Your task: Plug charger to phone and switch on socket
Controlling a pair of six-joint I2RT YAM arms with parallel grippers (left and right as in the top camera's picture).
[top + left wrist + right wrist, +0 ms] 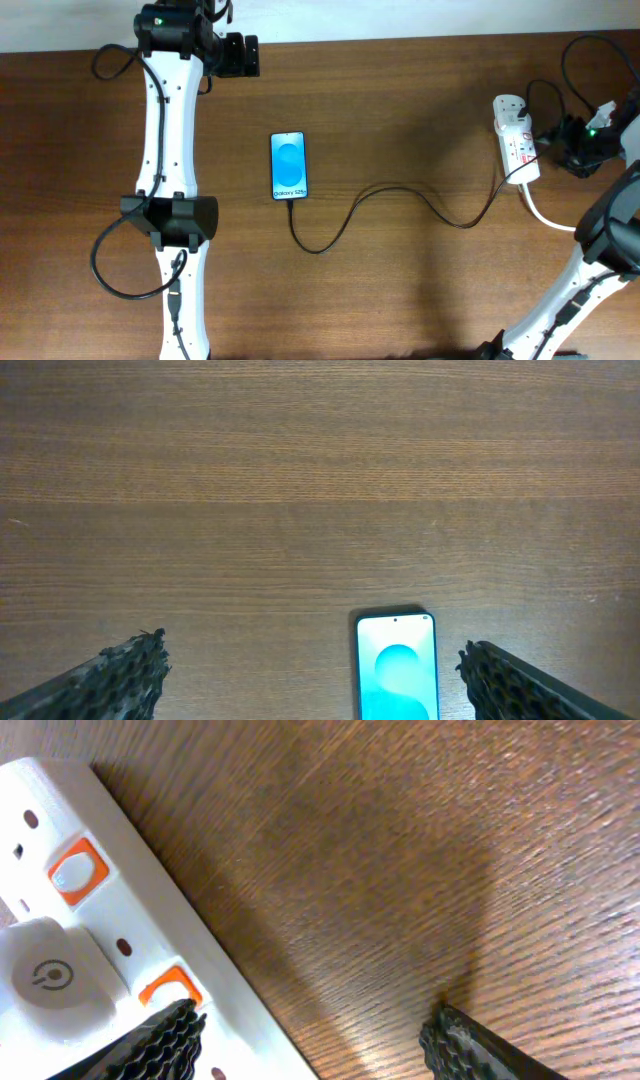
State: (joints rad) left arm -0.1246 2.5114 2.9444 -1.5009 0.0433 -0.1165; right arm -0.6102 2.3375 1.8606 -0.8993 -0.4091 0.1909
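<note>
The phone (289,166) lies face up, blue screen lit, left of the table's middle. The charger (400,196), a thin black cable, runs from the phone's near end in loops to the white socket (517,140) at the right. My left gripper (240,55) is open and empty at the far edge, well away from the phone; the phone's top (397,670) shows between its fingers (310,675). My right gripper (556,140) is open beside the socket. In the right wrist view (310,1035) one finger lies over the socket (110,910) next to an orange switch (170,988).
A thicker white cord (545,215) leaves the socket toward the near right. A white adapter with a power symbol (45,975) sits in the socket. A second orange switch (78,870) is farther along. Black robot cables loop at the far right (585,60).
</note>
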